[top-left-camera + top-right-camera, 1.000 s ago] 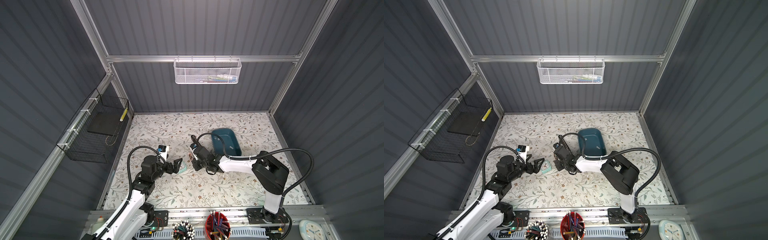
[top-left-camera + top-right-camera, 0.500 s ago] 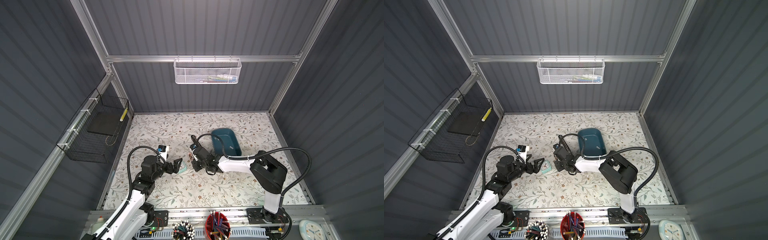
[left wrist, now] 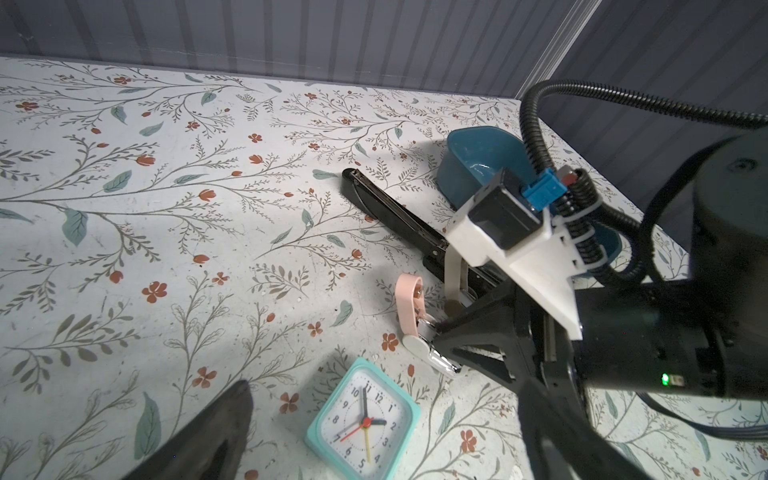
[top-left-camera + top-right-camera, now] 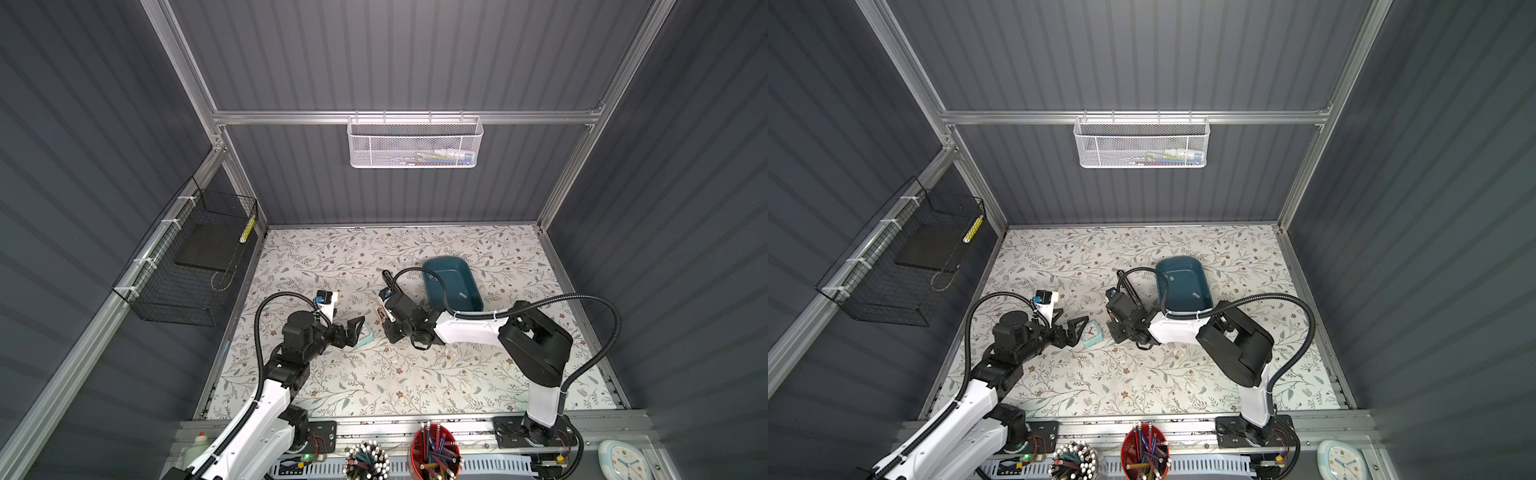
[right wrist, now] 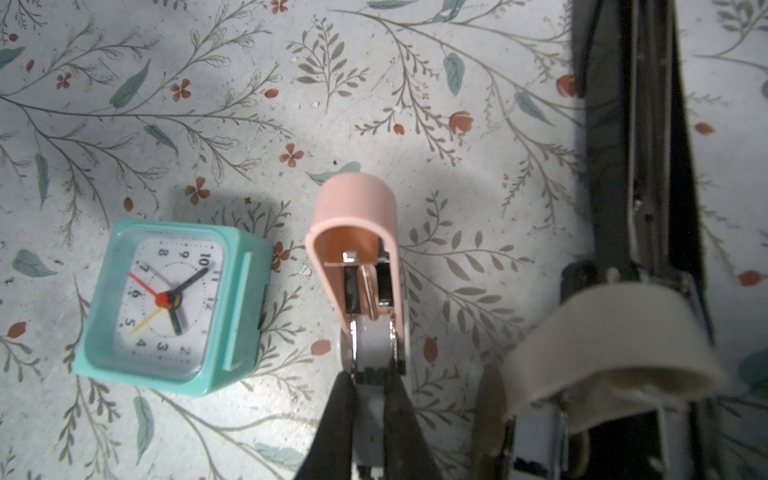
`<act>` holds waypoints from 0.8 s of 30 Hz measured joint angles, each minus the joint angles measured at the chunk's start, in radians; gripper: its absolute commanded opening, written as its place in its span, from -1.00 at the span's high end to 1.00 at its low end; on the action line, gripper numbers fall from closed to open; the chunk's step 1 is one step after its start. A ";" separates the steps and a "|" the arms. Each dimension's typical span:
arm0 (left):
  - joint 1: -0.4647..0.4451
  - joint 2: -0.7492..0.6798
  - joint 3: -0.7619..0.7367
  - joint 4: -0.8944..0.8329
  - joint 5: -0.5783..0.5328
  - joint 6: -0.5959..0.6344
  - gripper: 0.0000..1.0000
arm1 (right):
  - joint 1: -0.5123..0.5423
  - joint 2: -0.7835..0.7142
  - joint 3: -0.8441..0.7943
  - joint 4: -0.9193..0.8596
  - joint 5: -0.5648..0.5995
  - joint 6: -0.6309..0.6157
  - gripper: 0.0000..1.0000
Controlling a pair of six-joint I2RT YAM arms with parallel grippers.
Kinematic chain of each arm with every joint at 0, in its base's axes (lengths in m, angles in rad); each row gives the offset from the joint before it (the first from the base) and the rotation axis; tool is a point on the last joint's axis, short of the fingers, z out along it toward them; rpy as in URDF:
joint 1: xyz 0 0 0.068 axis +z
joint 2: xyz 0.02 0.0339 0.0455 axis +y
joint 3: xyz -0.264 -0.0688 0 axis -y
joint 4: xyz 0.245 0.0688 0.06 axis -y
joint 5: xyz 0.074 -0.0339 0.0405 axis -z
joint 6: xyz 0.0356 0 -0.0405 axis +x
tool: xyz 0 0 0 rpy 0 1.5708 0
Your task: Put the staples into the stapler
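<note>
A small pink stapler (image 5: 357, 208) lies on the floral table with its pink lid swung open, and the metal channel inside shows. My right gripper (image 5: 371, 384) is shut on a thin grey strip of staples at the channel; the same grip shows in the left wrist view (image 3: 434, 332). Two tiny grey staples (image 4: 1195, 295) lie in the teal tray (image 4: 1204, 286) behind the right arm. My left gripper (image 3: 374, 432) stands wide open and empty over a teal alarm clock (image 3: 363, 419), to the left of the pink stapler (image 4: 379, 312).
A long black stapler (image 3: 386, 208) lies opened flat between the pink stapler and the tray, with a beige stapler (image 5: 615, 345) beside my right gripper. The clock (image 4: 366, 336) lies close to the pink stapler. Cups of pens (image 4: 434, 455) stand at the front edge.
</note>
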 measured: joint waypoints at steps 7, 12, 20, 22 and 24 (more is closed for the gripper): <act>0.000 0.000 0.000 0.000 0.000 0.000 -0.99 | 0.001 0.011 0.013 -0.007 -0.001 -0.025 1.00; 0.000 0.000 0.000 0.000 0.000 0.000 -0.99 | 0.001 0.007 0.013 -0.007 -0.012 -0.099 1.00; 0.000 -0.002 0.000 -0.001 0.000 0.000 -0.99 | 0.000 -0.081 -0.025 0.016 -0.045 -0.243 1.00; 0.000 -0.005 0.000 -0.001 0.000 0.000 -0.99 | -0.002 -0.082 -0.028 0.031 -0.058 -0.245 1.00; 0.000 -0.007 0.000 -0.001 0.000 0.000 -0.99 | -0.002 -0.081 -0.031 0.041 -0.069 -0.244 1.00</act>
